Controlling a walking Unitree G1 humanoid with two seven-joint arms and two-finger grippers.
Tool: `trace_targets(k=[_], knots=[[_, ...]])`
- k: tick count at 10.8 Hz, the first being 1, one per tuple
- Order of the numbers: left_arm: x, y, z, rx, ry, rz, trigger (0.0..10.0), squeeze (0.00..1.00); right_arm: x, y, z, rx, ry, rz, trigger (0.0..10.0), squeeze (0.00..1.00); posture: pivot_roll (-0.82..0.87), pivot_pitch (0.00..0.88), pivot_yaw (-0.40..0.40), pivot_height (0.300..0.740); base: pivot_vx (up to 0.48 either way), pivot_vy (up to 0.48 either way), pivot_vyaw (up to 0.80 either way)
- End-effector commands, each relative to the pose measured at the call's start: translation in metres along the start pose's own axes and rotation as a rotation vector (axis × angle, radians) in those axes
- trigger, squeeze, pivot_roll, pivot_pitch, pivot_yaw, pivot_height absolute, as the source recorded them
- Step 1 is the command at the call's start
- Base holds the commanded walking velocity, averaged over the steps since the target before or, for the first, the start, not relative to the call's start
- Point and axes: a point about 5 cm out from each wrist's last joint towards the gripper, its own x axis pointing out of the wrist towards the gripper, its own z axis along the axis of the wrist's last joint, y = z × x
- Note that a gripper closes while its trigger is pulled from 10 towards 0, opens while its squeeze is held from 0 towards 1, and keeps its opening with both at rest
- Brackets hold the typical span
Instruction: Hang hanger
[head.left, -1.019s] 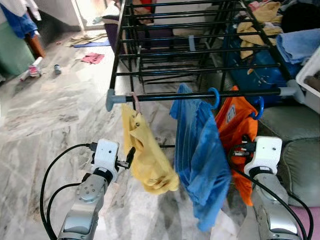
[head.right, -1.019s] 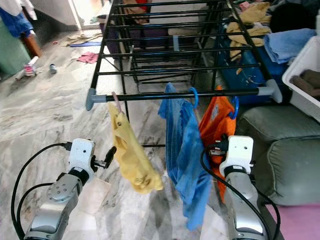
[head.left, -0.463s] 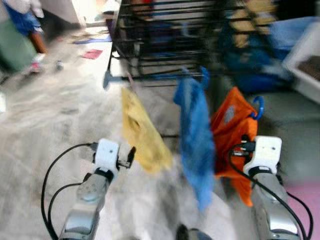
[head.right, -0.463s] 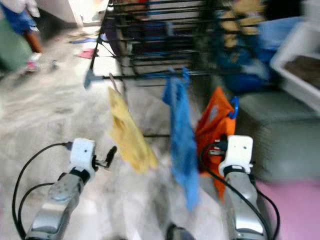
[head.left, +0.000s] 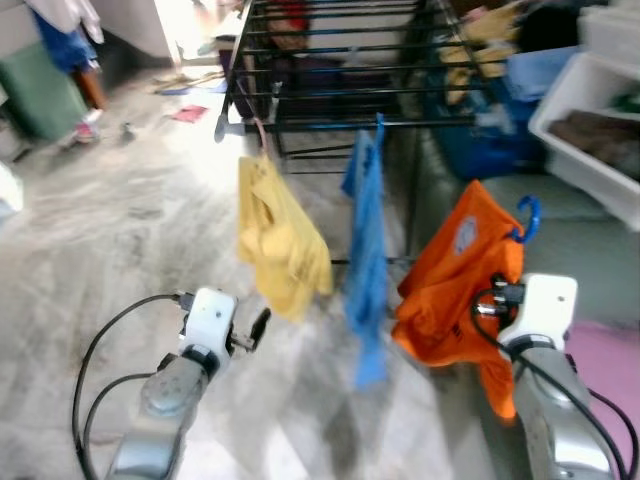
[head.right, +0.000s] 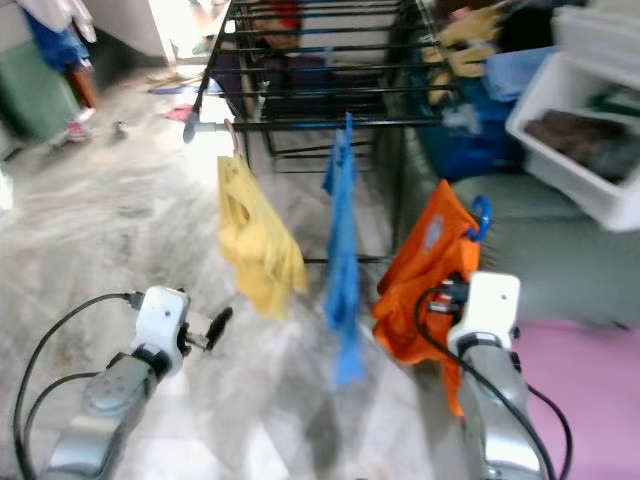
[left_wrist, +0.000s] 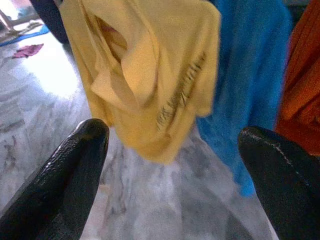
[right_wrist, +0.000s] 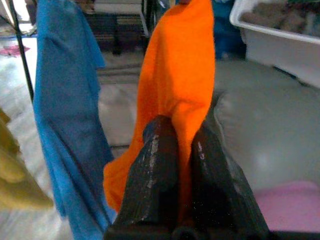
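The right gripper had its two black fingers pressed together on the orange shirt. The shirt hung on a blue hanger, and only the hook of the hanger peeked out above the cloth. The hook was in the air, near the robot and well apart from the drying rack. It was not on any bar. The orange shirt drooped down in front of the right arm, on the right side of the scene.

The left gripper was spread wide open and held nothing. It pointed at the yellow shirt from the near side, on the left.

The yellow shirt hung from the near bar of the black rack. A blue cloth hung from the same bar, just to the right of the yellow shirt. The orange shirt was to the right of the blue cloth and nearer to the robot.

The floor was grey marble. A white bin sat far on the right, with dark things inside. More clothes lay piled behind the rack.
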Motion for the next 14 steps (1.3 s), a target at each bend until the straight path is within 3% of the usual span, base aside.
trace_targets(k=[1,3,5,7,8,9,11,12,14], knots=[[0.001,0.007,0.007,0.049,-0.029,0.011,10.0,0.0,0.001,0.009,0.024,-0.055,-0.092,0.072,10.0,0.0,-0.04,0.0,0.04,0.74,-0.247,0.0,0.0],[0.006,0.012,0.009,0.057,-0.049,0.057,10.0,0.0,0.003,0.02,0.029,-0.161,-0.141,0.186,10.0,0.0,-0.05,0.0,0.081,0.74,-0.242,0.0,0.0],[0.012,0.013,0.007,0.01,-0.06,0.16,10.0,0.0,0.003,0.028,0.024,-0.176,-0.154,0.184,10.0,0.0,-0.04,0.0,0.1,0.74,-0.249,0.0,0.0],[0.02,0.014,0.017,0.011,-0.116,0.223,10.0,0.0,0.007,0.033,0.014,-0.093,-0.109,0.089,10.0,0.0,-0.01,0.0,0.058,0.74,0.0,0.0,0.0],[0.021,0.017,0.02,-0.018,-0.126,0.25,10.0,0.0,0.011,0.032,0.014,-0.094,-0.125,0.049,10.0,0.0,-0.02,0.0,0.05,0.74,0.0,0.0,0.0],[0.022,0.018,0.016,-0.045,-0.117,0.285,10.0,0.0,0.009,0.026,0.008,-0.037,-0.106,-0.018,10.0,0.0,-0.03,0.0,0.031,0.74,0.0,0.0,0.0],[0.021,0.003,0.014,-0.094,-0.113,0.269,10.0,0.0,-0.003,0.017,0.001,-0.024,-0.097,-0.041,10.0,0.0,-0.04,0.0,0.033,0.74,0.0,0.0,0.0],[0.024,-0.015,0.016,-0.107,-0.112,0.195,10.0,0.0,-0.01,0.003,-0.001,-0.027,-0.097,-0.1,10.0,0.0,-0.05,0.0,0.037,0.74,0.0,0.0,0.0],[0.029,-0.027,0.024,-0.094,-0.122,0.119,10.0,0.0,-0.024,-0.009,-0.009,-0.021,-0.085,-0.163,10.0,0.0,-0.08,0.0,0.085,0.74,0.0,0.0,0.0]])
